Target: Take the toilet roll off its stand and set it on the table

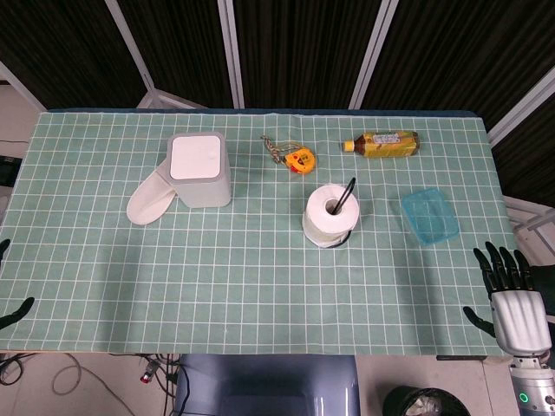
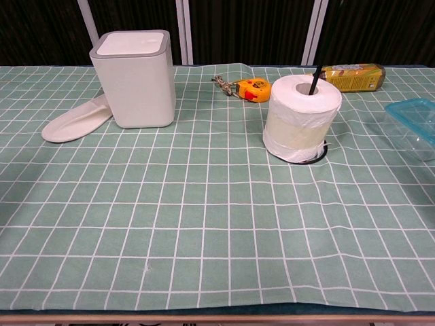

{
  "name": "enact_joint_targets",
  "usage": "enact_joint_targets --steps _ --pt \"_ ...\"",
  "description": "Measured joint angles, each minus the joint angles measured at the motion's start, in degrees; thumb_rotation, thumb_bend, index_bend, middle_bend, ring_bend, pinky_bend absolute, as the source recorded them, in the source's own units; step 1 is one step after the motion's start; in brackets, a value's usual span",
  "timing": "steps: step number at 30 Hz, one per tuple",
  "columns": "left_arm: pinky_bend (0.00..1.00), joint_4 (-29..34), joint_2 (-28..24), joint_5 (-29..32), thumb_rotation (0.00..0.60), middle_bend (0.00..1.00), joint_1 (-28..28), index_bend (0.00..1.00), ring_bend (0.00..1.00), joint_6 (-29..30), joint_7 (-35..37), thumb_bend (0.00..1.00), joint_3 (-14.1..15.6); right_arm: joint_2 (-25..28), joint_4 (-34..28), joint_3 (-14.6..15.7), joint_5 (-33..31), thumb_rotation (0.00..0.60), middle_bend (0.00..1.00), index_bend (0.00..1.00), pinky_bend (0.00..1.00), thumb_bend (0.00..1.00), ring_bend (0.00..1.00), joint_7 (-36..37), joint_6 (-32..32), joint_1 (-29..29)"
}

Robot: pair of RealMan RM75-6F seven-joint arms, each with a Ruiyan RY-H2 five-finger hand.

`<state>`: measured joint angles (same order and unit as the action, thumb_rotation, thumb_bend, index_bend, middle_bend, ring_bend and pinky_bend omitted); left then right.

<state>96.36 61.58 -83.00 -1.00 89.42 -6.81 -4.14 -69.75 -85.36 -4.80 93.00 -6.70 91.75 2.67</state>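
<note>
Watching from above, we see the toilet roll [image 1: 330,215] right of centre in the head view, threaded over the black rod of its stand [image 1: 346,198]; the rod pokes up through the core at a slight lean, and in the chest view a dark base ring shows under the roll's lower edge. Nothing touches it. Our right robot hand [image 1: 506,299] sits at the lower right corner of the head view, over the edge of the surface [image 1: 260,286], fingers spread and holding nothing, well apart from the roll. Only dark fingertips of the left robot hand [image 1: 10,305] show at the lower left edge; we cannot tell how it is set. We judge the task not yet begun: the roll must be lifted straight up along the rod to clear it. The right robot hand looks the nearer one for that reach. A blue container [image 1: 429,215] lies between that hand and the roll, so we would approach from above. Open cloth below the roll offers room to set it down.
</note>
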Motion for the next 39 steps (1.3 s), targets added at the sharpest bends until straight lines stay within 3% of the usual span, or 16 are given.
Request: enact_joint_targets --steps 39 --pt "0.02 1.0 0.3 -1.2 0.600 0.00 0.0 0.04 0.00 0.4 -1.2 0.18 0.7 0.8 -0.2 0.2 -2.0 0.600 0.00 0.00 0.00 0.00 0.00 5.4 -1.8 0.8"
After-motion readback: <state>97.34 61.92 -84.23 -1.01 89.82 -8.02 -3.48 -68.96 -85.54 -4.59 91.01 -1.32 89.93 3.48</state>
